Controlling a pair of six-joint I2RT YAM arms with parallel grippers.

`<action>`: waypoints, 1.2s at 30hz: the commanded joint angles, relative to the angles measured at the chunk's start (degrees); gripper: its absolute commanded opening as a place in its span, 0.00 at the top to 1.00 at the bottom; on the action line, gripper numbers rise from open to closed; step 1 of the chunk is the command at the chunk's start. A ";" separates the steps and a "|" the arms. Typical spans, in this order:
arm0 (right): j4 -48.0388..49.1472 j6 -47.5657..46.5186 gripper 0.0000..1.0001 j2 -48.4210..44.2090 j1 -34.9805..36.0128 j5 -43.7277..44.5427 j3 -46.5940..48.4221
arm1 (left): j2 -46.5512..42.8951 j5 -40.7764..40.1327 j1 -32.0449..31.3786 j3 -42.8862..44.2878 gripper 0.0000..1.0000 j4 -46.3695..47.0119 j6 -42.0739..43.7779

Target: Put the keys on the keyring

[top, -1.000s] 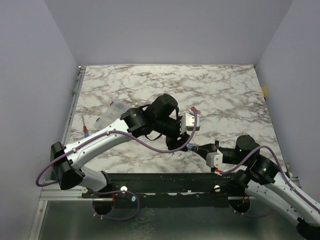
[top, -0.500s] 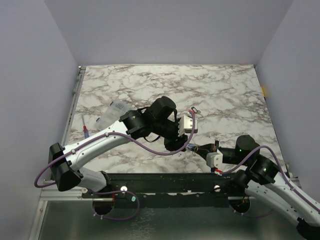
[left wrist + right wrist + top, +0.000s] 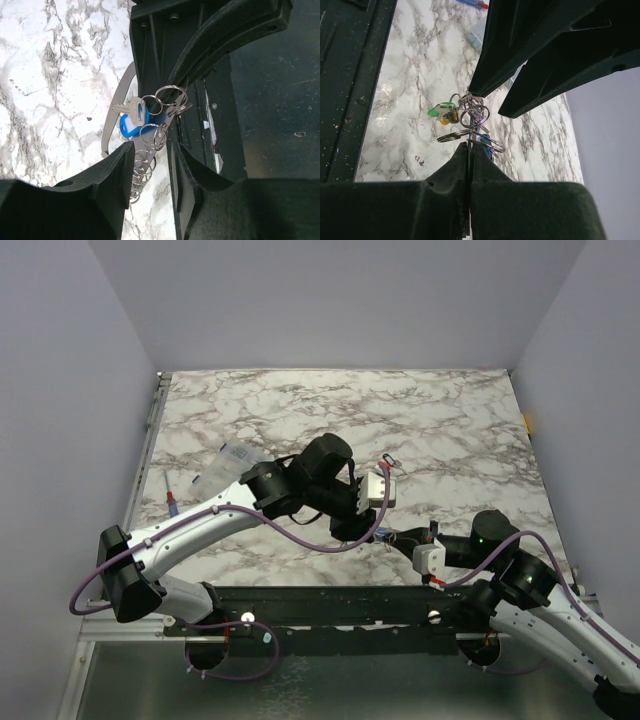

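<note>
Lavender walls on three sides, white marble-veined tabletop (image 3: 450, 430). The two arms meet low and centre, away from their bases.

From overhead the keys (image 3: 383, 533) are only a speck between the two hands, and no detail can be made out there. The wrist views show more. A blue-headed key (image 3: 132, 124) has its silver blade pointing up and left in the left wrist view. A green head (image 3: 440, 109) with a yellow one beside it lies left of the rings in the right wrist view. All hang on small split rings (image 3: 170, 94), threaded in a row whose long axis runs from the right hand's tips toward the left hand, above the marble.

The keyring (image 3: 115, 107) shows as one pale curved arc behind the blue key. The rest is cut off by black fingers, so I cannot tell whether any key is threaded on it.

The left hand (image 3: 151, 152) has its jaws partly apart, straddling the lower end of the row of rings. The rings lie against one finger (image 3: 107, 185). I see no clamp from both sides.

The right hand (image 3: 469, 150) is clenched tight, pinching at its tips the flat metal strip that the rings are threaded on.

Further off, at the tabletop's left edge, sit a clear plastic box (image 3: 222, 470) and a small red-and-blue stick-like item (image 3: 172, 502), too small to identify.
</note>
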 commanded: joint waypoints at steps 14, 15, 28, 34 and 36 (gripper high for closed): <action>2.19 0.70 0.99 -0.12 0.43 -0.84 0.10 | 1.08 2.21 -1.59 -1.63 0.60 2.14 0.78; 2.19 0.77 0.99 -0.11 0.42 -0.84 0.11 | 1.23 2.04 -1.71 -1.63 0.60 2.28 0.78; 2.10 0.92 0.99 -0.42 0.43 -0.85 0.10 | 0.88 -0.62 -1.92 -1.96 0.75 2.39 0.32; 2.10 0.94 0.99 -0.50 0.43 -0.84 0.10 | 0.99 -0.41 -1.96 -1.92 1.00 2.44 0.06; 2.15 1.03 0.99 -0.56 0.38 -0.84 0.02 | 0.77 -0.48 -2.00 -1.83 1.00 2.55 -0.15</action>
